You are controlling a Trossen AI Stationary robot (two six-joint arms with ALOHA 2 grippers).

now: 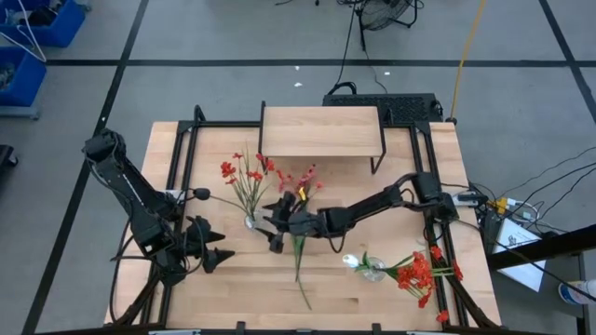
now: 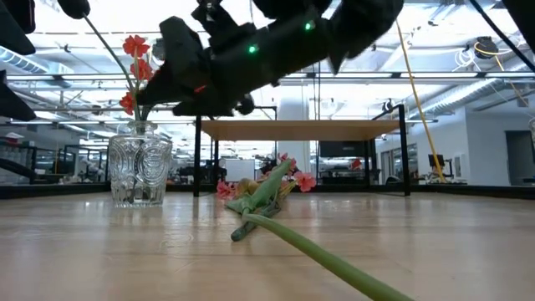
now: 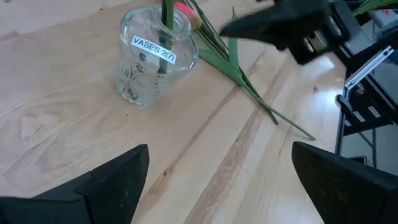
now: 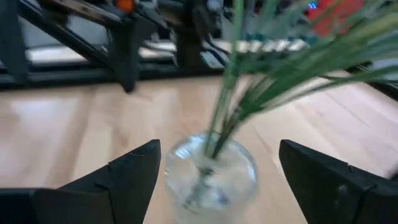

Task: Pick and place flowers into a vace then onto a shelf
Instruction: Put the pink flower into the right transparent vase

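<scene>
A clear glass vase (image 1: pixel 250 221) stands upright on the table with several green stems and red blossoms (image 1: pixel 244 172) in it. My right gripper (image 1: pixel 271 226) is open just right of the vase; in its wrist view the fingers (image 4: pixel 127 177) stand on either side of the vase (image 4: pixel 211 174) without touching it. A loose flower (image 1: pixel 299 244) lies flat on the table beside it, its pink blossoms toward the shelf (image 1: pixel 321 130). My left gripper (image 1: pixel 212 249) waits open near the front left, facing the vase (image 3: pixel 152 59).
A second glass vase (image 1: pixel 372 269) lies on its side at the front right with red flowers (image 1: pixel 419 274) spilling from it. The shelf stands at the far middle of the table. Bare wood lies between the two arms near the front edge.
</scene>
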